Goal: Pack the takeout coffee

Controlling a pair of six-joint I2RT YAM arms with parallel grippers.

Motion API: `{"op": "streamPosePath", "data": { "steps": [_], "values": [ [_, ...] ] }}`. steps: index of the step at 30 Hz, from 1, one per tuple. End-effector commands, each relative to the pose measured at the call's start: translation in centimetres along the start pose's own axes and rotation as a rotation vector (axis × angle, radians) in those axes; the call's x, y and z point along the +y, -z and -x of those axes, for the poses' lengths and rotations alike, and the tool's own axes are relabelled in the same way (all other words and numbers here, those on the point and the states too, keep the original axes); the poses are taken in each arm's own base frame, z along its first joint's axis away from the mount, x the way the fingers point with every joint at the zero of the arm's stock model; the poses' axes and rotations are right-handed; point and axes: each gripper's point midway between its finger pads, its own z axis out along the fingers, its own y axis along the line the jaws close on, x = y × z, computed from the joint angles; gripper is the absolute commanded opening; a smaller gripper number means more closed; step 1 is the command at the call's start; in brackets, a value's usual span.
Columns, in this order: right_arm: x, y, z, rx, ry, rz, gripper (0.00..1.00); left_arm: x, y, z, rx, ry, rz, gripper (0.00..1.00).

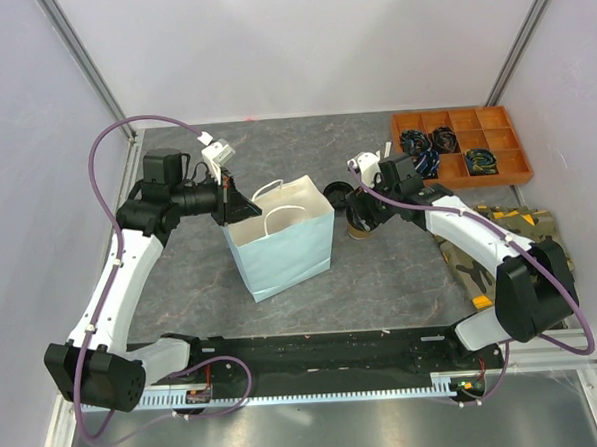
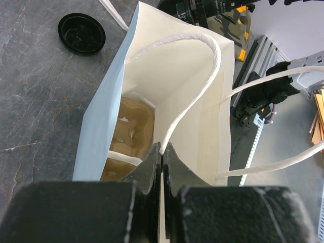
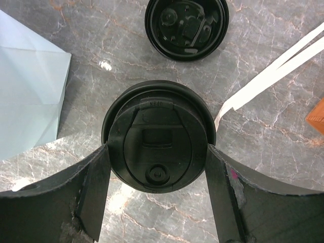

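The left claw (image 2: 162, 159) is pinched shut on a white handle of the matte light-blue paper bag (image 1: 280, 254); a tan moulded-pulp carrier (image 2: 134, 126) sits inside. At the bag's 3 o'clock, on the marbled grey tabletop (image 1: 181, 280), the right claw (image 3: 158, 154) clasps the round, black-lidded takeout coffee (image 3: 159, 126).

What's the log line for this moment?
left hand shut on bag handle | carrier inside bag | right hand shut on takeout coffee at lid, not yet in bag | loose lid on table
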Motion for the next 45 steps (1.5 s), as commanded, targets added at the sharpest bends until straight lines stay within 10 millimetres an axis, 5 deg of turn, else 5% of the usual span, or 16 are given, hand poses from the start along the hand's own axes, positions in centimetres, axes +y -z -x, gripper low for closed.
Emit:
{"op": "streamPosePath", "data": {
  "steps": [1, 10, 30, 45],
  "values": [
    [0.0, -0.5, 1.0, -0.051, -0.01, 0.004, 0.73, -0.4, 0.2, 1.4, -0.033, -0.028, -0.013, 0.02],
    [-0.3, -0.6, 1.2, -0.048, -0.012, -0.01, 0.91, -0.5, 0.2, 1.4, -0.028, -0.027, -0.013, 0.02],
    [-0.3, -0.2, 4.2, -0.261, -0.059, 0.006, 0.92, -0.3, 0.1, 1.7, -0.022, -0.03, -0.015, 0.02],
    [-0.1, -1.2, 3.1, -0.229, -0.059, 0.031, 0.91, 0.0, -0.1, 1.9, -0.017, -0.033, -0.013, 0.02]
  ]
}}
